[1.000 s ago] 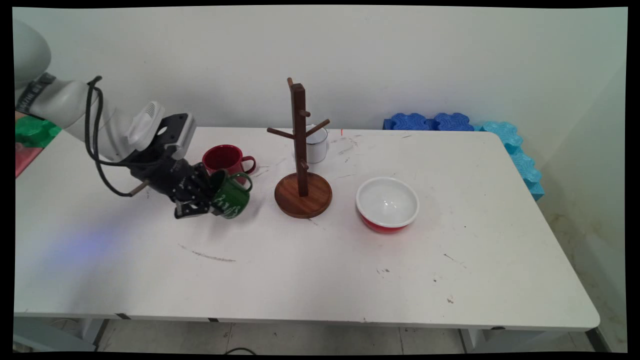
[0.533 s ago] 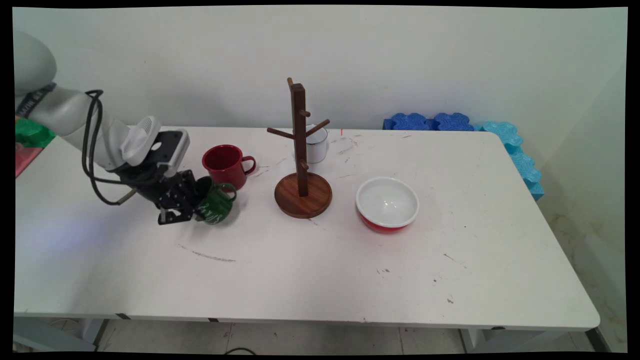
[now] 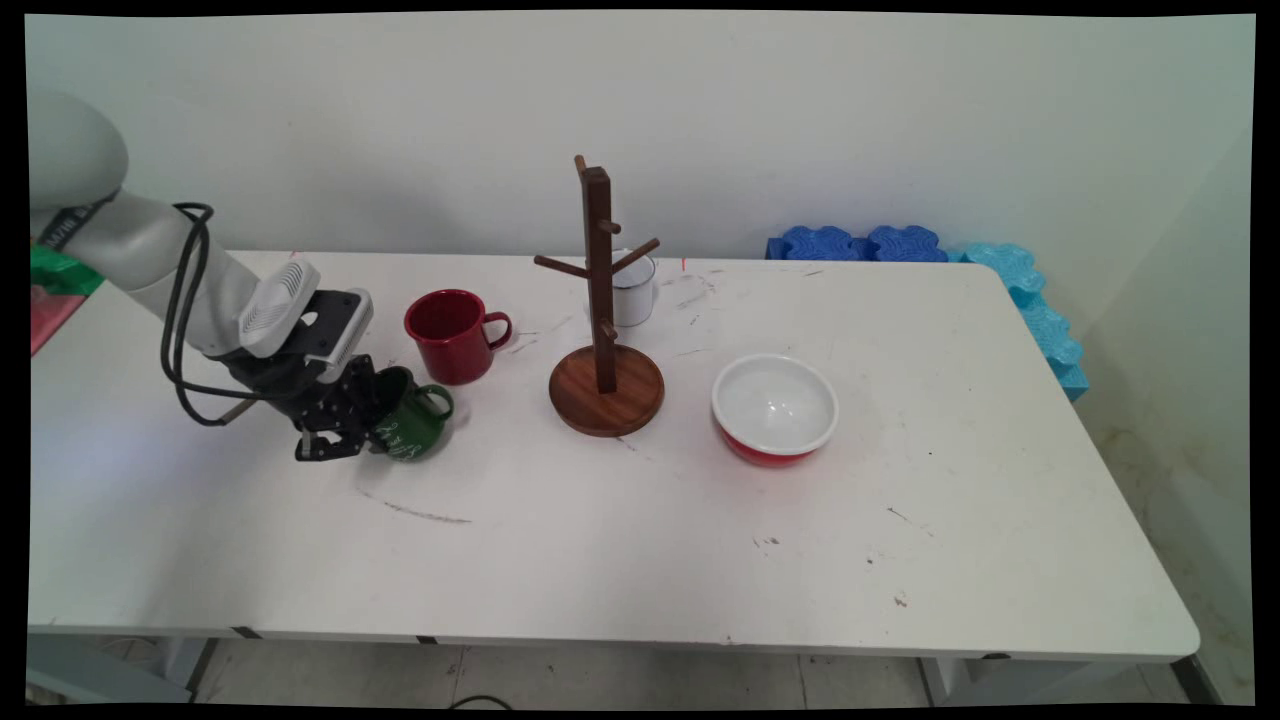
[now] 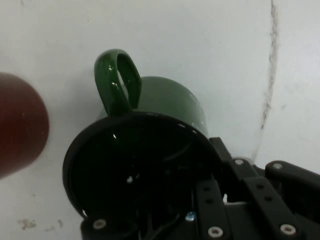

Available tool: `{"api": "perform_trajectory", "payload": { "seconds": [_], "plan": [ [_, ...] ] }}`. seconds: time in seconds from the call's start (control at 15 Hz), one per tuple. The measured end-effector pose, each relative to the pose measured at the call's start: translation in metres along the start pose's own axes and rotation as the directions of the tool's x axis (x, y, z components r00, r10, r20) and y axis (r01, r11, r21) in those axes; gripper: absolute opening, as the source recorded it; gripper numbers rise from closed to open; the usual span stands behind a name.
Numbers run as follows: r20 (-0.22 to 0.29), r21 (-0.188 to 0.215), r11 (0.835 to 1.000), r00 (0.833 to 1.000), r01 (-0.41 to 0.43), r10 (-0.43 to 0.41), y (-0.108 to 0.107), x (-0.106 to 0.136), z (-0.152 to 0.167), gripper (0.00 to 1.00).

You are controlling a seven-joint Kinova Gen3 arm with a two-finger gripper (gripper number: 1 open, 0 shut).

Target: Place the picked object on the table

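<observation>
While gripping the glossy green enamel mug (image 3: pixel 410 430) (image 4: pixel 150 145) by its rim, tilted, the black two-finger gripper (image 3: pixel 350 425) (image 4: pixel 200 210) is hovering left of the dark wooden mug tree (image 3: pixel 603 330) on the scuffed white table (image 3: pixel 640 520); three mugs are showing: green, red (image 3: pixel 452 334), white (image 3: pixel 633 290); one round red bowl (image 3: pixel 775 408) is sitting right of the tree
</observation>
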Motion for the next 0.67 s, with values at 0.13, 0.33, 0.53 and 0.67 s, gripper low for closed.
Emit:
{"api": "perform_trajectory", "payload": {
  "seconds": [0.13,0.33,0.53,0.67],
  "plan": [
    [0.012,0.001,1.000,1.000,-0.014,0.014,0.0002,-0.0016,0.0026,0.00],
    [0.022,0.003,1.000,0.999,-0.029,0.029,0.0004,-0.0029,0.0070,1.00],
    [0.028,0.005,0.999,0.999,-0.039,0.039,0.0000,-0.0034,0.0096,1.00],
    [0.031,0.008,0.999,0.999,-0.045,0.045,-0.0005,-0.0037,0.0107,1.00]
  ]
}}
